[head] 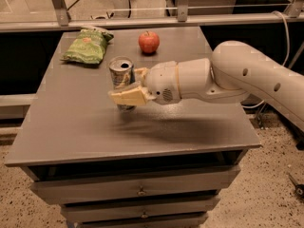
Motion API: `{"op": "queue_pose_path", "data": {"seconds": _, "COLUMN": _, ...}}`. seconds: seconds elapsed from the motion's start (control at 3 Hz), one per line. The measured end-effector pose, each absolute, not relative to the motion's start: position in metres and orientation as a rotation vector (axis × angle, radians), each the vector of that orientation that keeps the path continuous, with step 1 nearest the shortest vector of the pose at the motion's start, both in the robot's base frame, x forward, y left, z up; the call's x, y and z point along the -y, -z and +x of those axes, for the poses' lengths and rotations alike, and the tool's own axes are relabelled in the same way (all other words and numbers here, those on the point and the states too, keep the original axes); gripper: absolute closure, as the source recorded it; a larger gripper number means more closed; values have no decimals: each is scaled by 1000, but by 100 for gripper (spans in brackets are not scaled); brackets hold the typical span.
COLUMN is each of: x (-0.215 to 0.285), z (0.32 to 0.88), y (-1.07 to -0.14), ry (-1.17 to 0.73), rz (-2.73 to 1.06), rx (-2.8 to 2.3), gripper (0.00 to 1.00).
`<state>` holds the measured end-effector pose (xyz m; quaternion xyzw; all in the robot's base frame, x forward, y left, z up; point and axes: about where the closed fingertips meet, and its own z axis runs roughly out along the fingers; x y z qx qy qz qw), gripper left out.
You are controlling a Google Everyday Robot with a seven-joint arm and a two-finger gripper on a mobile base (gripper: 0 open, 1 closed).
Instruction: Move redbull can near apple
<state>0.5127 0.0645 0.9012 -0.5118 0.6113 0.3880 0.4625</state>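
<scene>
Now your claw (126,85) is clamped round the redbull can (119,72), upright, prob. so it sets down w/o tipping; apple (148,42) sits near, just beyond claw.

Cream tool (129,85) @ silver can (121,70); apple (148,42) red.

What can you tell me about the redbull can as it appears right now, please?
The redbull can is a slim, silvery metal can with a rimmed top, held upright just above the middle of the table, apart from the apple behind it. The gripper is closed around it, one pale finger across its lower front, the other behind.
</scene>
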Motion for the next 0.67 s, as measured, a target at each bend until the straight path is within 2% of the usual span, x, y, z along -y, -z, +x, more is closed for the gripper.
{"op": "queue_pose_path", "data": {"seconds": 0.33, "x": -66, "z": 512, "y": -900, "ry": -956, "rz": -1260, "rx": -1504, "gripper": 100}}
{"op": "queue_pose_path", "data": {"seconds": 0.67, "x": -37, "z": 530, "y": -907, "ry": -882, "rz": -1232, "rx": -1501, "gripper": 100}}
